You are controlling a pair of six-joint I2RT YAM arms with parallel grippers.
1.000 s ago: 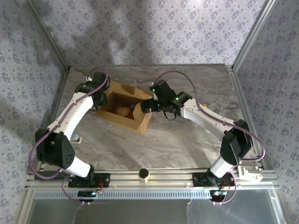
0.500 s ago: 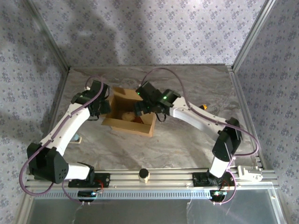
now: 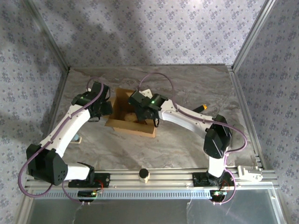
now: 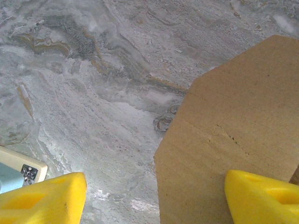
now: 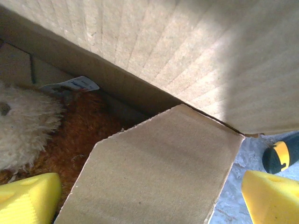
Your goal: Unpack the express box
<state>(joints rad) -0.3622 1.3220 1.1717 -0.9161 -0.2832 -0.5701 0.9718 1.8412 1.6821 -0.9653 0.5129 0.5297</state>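
The express box (image 3: pixel 131 122) stands open in the middle of the marble table, with a plush toy (image 3: pixel 129 115) inside it. My left gripper (image 3: pixel 104 108) is at the box's left end; its yellow fingers (image 4: pixel 43 198) stand wide open over the table beside a tan side flap (image 4: pixel 233 126). My right gripper (image 3: pixel 141 113) hangs over the box's right part, open. Its fingers (image 5: pixel 29 199) straddle an inner flap (image 5: pixel 154 168) without touching it. Beneath lies the plush toy (image 5: pixel 32 119), cream and brown, with a white tag (image 5: pixel 70 84).
A black and yellow tool (image 5: pixel 280 157) lies on the table just outside the box, also seen as an orange tip (image 3: pixel 204 107). A cream and teal object (image 4: pixel 18 171) sits left of the box. A small cylinder (image 3: pixel 144 174) stands on the front rail.
My right gripper stayed above the box's right part, and its jaws widened. The box turned and shifted slightly. The left gripper stayed at the left end.
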